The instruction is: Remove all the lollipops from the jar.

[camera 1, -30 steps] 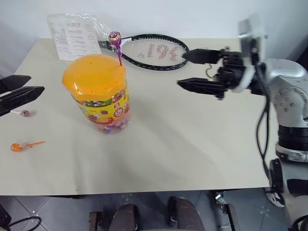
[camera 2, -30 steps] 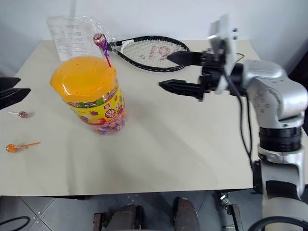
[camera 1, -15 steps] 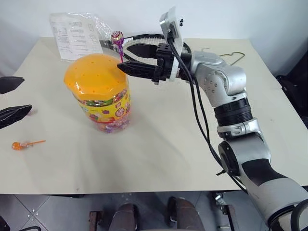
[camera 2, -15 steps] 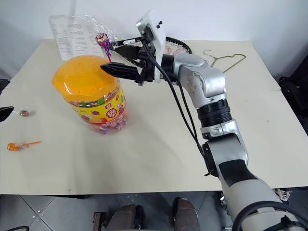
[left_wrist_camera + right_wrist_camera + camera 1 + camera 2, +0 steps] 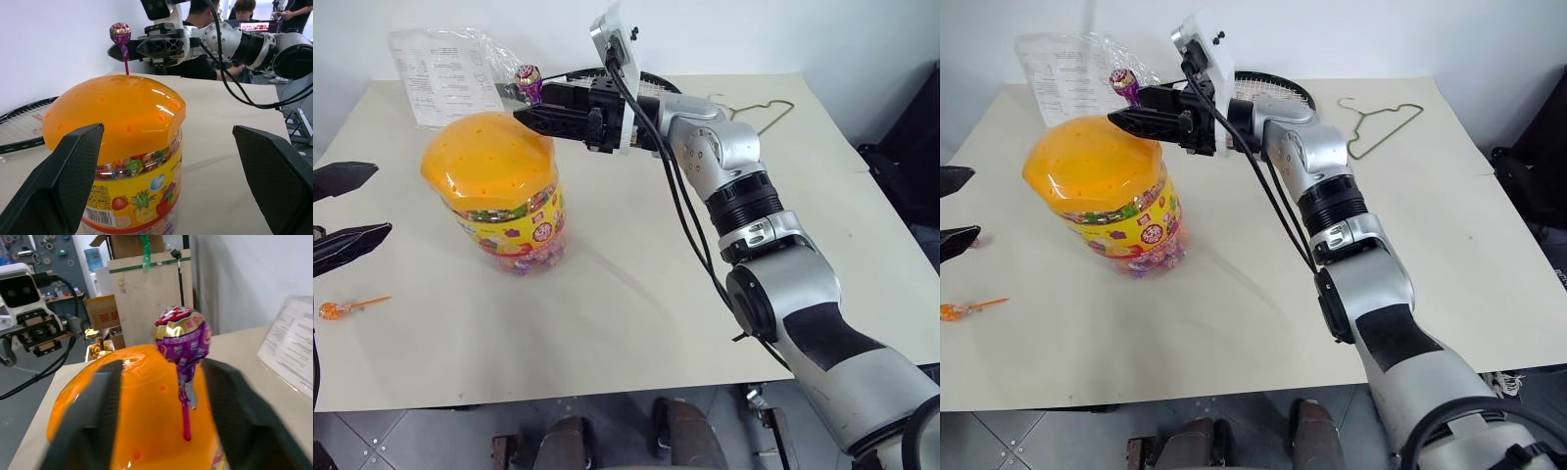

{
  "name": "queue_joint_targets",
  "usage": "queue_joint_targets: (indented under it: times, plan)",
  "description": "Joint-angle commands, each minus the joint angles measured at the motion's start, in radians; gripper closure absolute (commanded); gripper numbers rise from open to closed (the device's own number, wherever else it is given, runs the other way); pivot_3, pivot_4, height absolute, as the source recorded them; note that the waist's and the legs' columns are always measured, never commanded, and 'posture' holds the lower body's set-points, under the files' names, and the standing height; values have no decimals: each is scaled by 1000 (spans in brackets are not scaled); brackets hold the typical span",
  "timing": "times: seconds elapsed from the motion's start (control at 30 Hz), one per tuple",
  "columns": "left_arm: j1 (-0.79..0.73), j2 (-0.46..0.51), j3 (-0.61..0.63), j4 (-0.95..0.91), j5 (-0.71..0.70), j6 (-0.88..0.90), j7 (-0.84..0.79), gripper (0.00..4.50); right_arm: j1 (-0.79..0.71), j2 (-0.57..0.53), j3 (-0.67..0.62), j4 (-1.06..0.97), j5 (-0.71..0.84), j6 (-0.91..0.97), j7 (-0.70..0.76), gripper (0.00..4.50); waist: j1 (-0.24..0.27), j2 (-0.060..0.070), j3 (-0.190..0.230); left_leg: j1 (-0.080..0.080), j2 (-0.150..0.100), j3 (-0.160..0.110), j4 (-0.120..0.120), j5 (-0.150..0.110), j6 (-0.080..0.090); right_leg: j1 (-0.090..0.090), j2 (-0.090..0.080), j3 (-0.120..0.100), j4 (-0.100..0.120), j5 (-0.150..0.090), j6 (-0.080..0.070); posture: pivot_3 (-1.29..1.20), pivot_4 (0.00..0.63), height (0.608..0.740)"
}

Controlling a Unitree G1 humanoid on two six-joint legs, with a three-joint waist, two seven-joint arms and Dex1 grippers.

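**At the lid's far edge, a lollipop between parted fingers**

On the far side of the jar (image 5: 504, 186), a purple lollipop (image 5: 527, 80) stood upright, its stick planted in a hole of the orange lid (image 5: 112, 112). The right gripper (image 5: 521, 103) reached in level from the right, just above the lid's rim. In the right wrist view its fingers (image 5: 105, 406) stood apart, one on each side of the stick, with a gap on both sides.

The left gripper (image 5: 382, 200) hung at the table's left edge, fingers spread wide, apart from the jar and pointing toward it. An orange lollipop (image 5: 333, 310) lay on the table (image 5: 636, 294) near the left front corner, below that gripper.

The jar sat upright on the left half of the pale tabletop. Bare surface stretched in front of it and to its right. Behind it lay a plastic sleeve of papers (image 5: 440, 69) and a racket (image 5: 1278, 90). A wire hanger (image 5: 1381, 117) lay toward the far right. A white wall ran behind the table, and grey floor tiles showed below the front edge.
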Motion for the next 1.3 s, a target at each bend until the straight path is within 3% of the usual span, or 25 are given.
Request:
queue_joint_targets:
  times: [0.03,0.13,0.17,0.47,0.67,0.87,1.03,1.17,1.3]
  plan:
    - [9,3,28,-43,-39,-11,6,0,-47,7,-23,-10,-5,-17,21,3375,-1,0,0,0,0,0,0,0,0,0,0,0,0,0,0,0,150,740]
    - [14,1,31,-50,-50,-15,11,0,-61,9,-36,-28,0,-16,26,4401,-1,0,0,0,0,0,0,0,0,0,0,0,0,0,0,0,150,740]
    - [18,0,31,-53,-54,-15,12,0,-67,7,-39,-39,1,-13,27,4460,-1,0,0,0,0,0,0,0,0,0,0,0,0,0,0,0,150,740]
    - [16,15,13,-47,-74,-19,-18,0,-138,-36,-81,-78,-9,-36,-13,4460,-2,1,0,0,0,1,-1,0,0,-1,0,1,0,0,0,0,150,740]
    - [21,31,8,-74,-84,-3,-38,0,-137,-158,-73,-151,-58,49,-85,4460,4,0,0,-1,0,1,0,0,0,-1,0,1,0,0,0,0,150,740]
    - [97,45,52,-154,-108,47,-34,0,21,-389,-3,-432,-70,347,-43,4460,6,0,0,-1,1,0,0,0,0,-1,0,1,0,0,0,0,150,740]
    - [272,69,201,-230,-108,112,-52,0,296,-611,40,-685,-91,662,-125,4460,12,1,0,-1,1,1,-1,-1,-1,-2,0,1,-1,0,-1,0,150,740]
    - [327,59,233,-243,-114,114,-45,0,516,-685,97,-718,-171,674,-209,4460,21,1,1,0,1,3,-1,-1,-1,-2,0,2,-1,0,-1,0,150,740]
    - [329,44,212,-260,-129,115,-22,0,593,-665,112,-596,-224,636,-276,4460,31,6,4,0,1,4,0,-1,-1,-2,0,2,-1,0,-2,0,150,740]
